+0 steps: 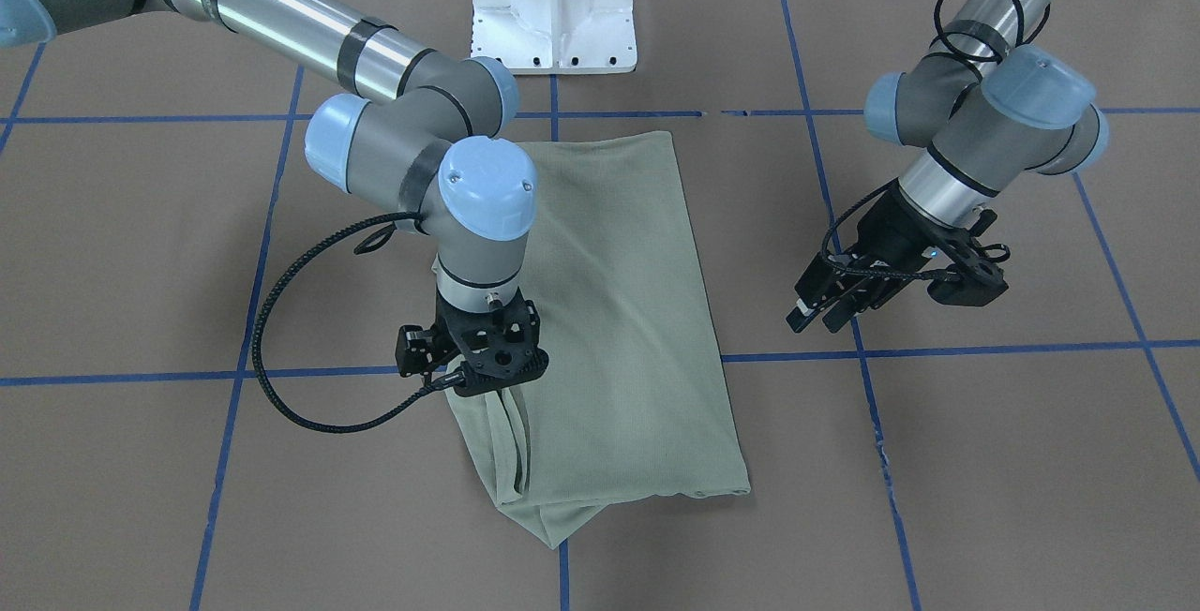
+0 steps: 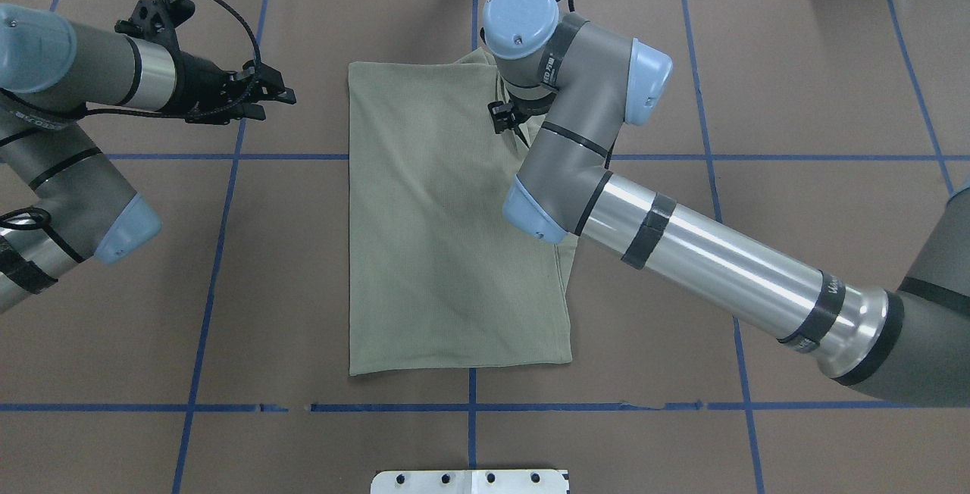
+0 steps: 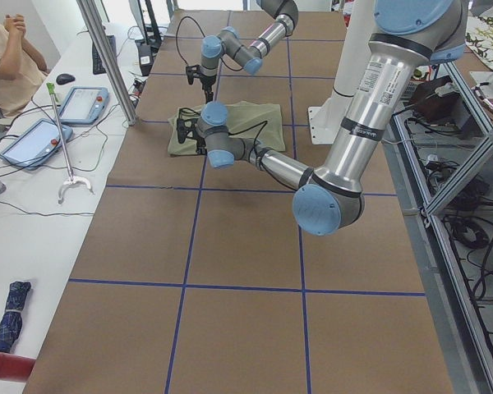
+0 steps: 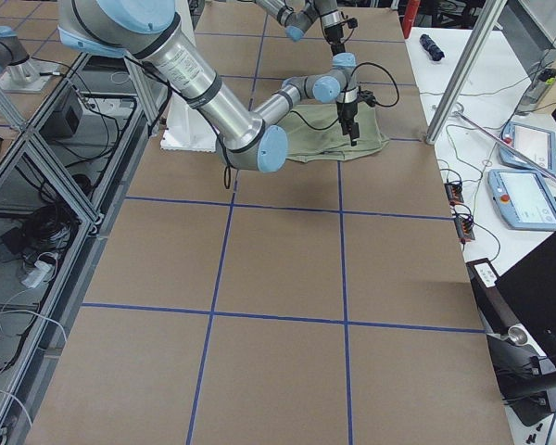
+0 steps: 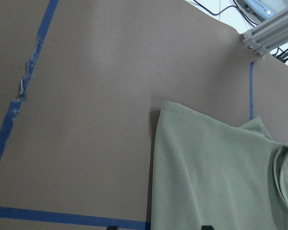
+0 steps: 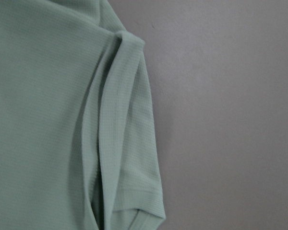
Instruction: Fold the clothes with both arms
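Exterior front-facing view: the sage-green knit shirt (image 1: 619, 311) lies folded into a long rectangle on the brown paper-covered table (image 1: 984, 461) marked with blue tape lines (image 1: 937, 350); its nearest end is rumpled, a corner drawn up into soft vertical pleats right under the right arm's black two-finger gripper (image 1: 487, 384); that gripper points straight down, but its fingertips are hidden by the mount, so I cannot tell whether it is pinched on the bunched fabric or open; beyond it the shirt spreads flat and smooth, its long edges straight and its far edge square, ending just short of the white metal pedestal base (image 1: 553, 7); to the gripper's outer side the paper lies bare; across the shirt, well apart from its other long edge, the left arm's black two-finger gripper (image 1: 830, 306) hangs above the table, tilted down with its jaws slightly parted and holding nothing; in the right wrist view a narrow folded strip with a hemmed edge (image 6: 129, 158) lies along the shirt's border, bare paper beside it.
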Robot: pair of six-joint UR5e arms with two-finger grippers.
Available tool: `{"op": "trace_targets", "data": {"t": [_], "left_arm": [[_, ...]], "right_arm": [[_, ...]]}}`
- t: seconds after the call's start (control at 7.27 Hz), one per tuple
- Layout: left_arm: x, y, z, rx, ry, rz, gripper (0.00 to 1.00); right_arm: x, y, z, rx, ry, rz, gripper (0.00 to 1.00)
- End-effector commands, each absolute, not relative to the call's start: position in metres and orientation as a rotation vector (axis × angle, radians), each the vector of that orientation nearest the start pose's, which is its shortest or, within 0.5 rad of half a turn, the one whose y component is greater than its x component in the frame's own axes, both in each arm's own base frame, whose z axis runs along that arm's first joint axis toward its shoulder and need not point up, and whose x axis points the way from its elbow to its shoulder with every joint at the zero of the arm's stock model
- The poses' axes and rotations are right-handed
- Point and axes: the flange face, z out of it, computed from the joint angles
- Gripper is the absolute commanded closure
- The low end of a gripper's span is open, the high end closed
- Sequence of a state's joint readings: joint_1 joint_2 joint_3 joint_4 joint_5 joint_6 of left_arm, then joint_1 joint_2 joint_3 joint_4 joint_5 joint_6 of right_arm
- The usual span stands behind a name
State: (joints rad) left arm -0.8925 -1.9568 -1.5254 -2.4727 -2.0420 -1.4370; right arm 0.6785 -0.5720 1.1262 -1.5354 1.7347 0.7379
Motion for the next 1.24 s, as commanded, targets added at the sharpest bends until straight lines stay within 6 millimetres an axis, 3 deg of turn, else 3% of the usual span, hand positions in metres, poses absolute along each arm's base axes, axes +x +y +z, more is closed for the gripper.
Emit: {"op": "trace_targets", "data": {"t": [0.0,0.55,0.83,0.96,1.1], "left_arm": [[0.335,-0.556,0.361,0.241,1.264,-0.36,0.34],[0.335,-0.556,0.362,0.239,1.261,-0.361,0.34],[0.335,-0.556,0.362,0.24,1.263,-0.36,0.34],[0.334,-0.555,0.358,0.243,1.269,-0.356,0.34],[0.333,-0.554,0.355,0.245,1.271,-0.355,0.34]], "right_arm": [[-0.603,-0.628,0.197,0.259,-0.513,-0.194,0.0],[-0.612,-0.631,0.235,0.222,-0.459,-0.196,0.0],[-0.603,-0.639,0.257,0.211,-0.442,-0.188,0.0],[-0.578,-0.654,0.281,0.204,-0.427,-0.18,0.0],[-0.514,-0.67,0.319,0.203,-0.447,-0.225,0.0]]}}
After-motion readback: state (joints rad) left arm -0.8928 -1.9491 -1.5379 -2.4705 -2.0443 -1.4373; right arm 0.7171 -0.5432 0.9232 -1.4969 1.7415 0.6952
